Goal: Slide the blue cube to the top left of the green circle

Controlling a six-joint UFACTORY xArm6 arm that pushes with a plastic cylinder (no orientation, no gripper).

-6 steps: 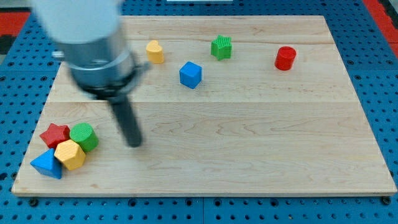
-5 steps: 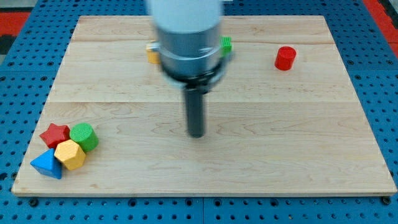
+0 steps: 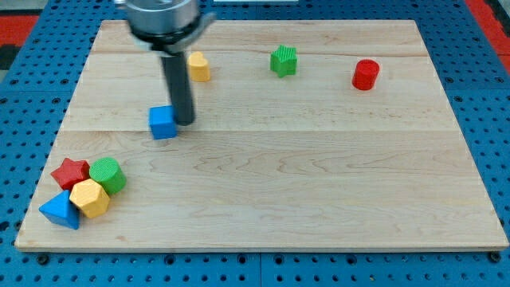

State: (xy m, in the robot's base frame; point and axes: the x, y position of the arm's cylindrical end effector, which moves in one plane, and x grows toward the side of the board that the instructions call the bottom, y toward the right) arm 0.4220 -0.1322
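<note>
My tip (image 3: 184, 121) has pushed the blue cube (image 3: 162, 123) left, toward the green circle (image 3: 106, 174).

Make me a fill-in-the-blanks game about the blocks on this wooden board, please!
1. My tip is right beside the ____ cube.
2. The red star sits by the view's ____ edge.
3. The yellow hexagon touches the ____ circle.
4. The cylinder near the view's right is ____.

Missing words: blue, left, green, red.
</note>
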